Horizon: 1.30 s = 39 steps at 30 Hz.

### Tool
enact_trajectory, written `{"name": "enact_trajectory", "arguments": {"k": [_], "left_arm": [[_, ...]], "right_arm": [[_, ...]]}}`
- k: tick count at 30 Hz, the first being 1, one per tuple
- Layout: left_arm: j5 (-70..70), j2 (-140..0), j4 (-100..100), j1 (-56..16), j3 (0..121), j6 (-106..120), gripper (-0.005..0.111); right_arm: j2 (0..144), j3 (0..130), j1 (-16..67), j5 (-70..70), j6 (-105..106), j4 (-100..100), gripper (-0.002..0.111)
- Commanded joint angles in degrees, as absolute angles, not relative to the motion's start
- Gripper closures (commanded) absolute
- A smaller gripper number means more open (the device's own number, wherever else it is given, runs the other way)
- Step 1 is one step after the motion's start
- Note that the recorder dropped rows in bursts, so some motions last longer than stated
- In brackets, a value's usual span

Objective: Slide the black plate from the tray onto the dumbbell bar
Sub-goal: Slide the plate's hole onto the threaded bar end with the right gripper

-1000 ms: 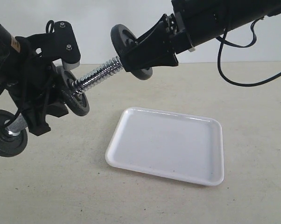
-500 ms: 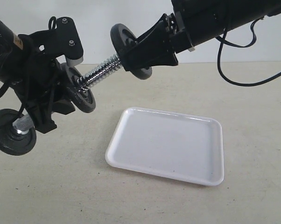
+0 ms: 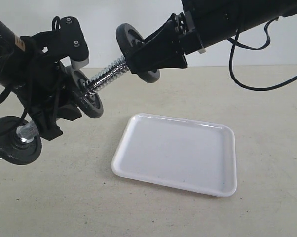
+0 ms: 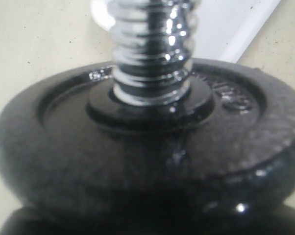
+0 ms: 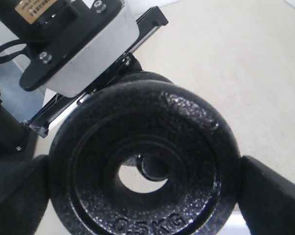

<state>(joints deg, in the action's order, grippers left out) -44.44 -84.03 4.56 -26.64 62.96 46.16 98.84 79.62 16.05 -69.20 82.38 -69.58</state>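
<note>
My right gripper [image 3: 144, 58] is shut on the black plate [image 3: 129, 38], holding it on edge in the air above the table. In the right wrist view the black plate [image 5: 137, 147] is stamped 0.5 KG, with a finger [image 5: 275, 200] at each side. The end of the dumbbell bar [image 5: 156, 167] shows off-centre through the plate's hole. My left gripper [image 3: 52, 112] is shut on the dumbbell bar [image 3: 105, 75], whose threaded end slants up to the plate. In the left wrist view a disc [image 4: 137, 161] on the bar [image 4: 151, 54] hides the jaws. The white tray [image 3: 178, 153] lies empty.
On the bar sit an inner black disc [image 3: 87, 101] and a lower end disc [image 3: 18, 148] hanging near the table. A corner of the tray [image 4: 231, 24] shows behind the bar. The left arm's housing [image 5: 84, 44] is close behind the plate. Cables [image 3: 247, 74] hang from the right arm.
My left arm has carried the bar slightly to the right, bringing its threaded end closer to the plate. The right gripper and plate have shifted only slightly.
</note>
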Motion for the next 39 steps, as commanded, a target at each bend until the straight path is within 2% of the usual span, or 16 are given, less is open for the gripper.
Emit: {"name": "enact_trajectory", "arguments": {"k": [1,32,39], "left_arm": [[-36.85,-80.74,4.27,-26.67,65.31,47.64,0.102],[-35.53,-80.74,5.82,-26.67,65.31,49.38,0.102],[-33.09,-80.74,7.09,-26.67,65.31,48.91,0.102]], "right_arm": [[97.78,80.03,15.95,-69.96,83.05,-74.21,0.108],[102.67,80.03,15.95,-69.96,85.69,-77.58,0.108],[102.67,80.03,21.42,-69.96,87.53,-77.26,0.108]]}}
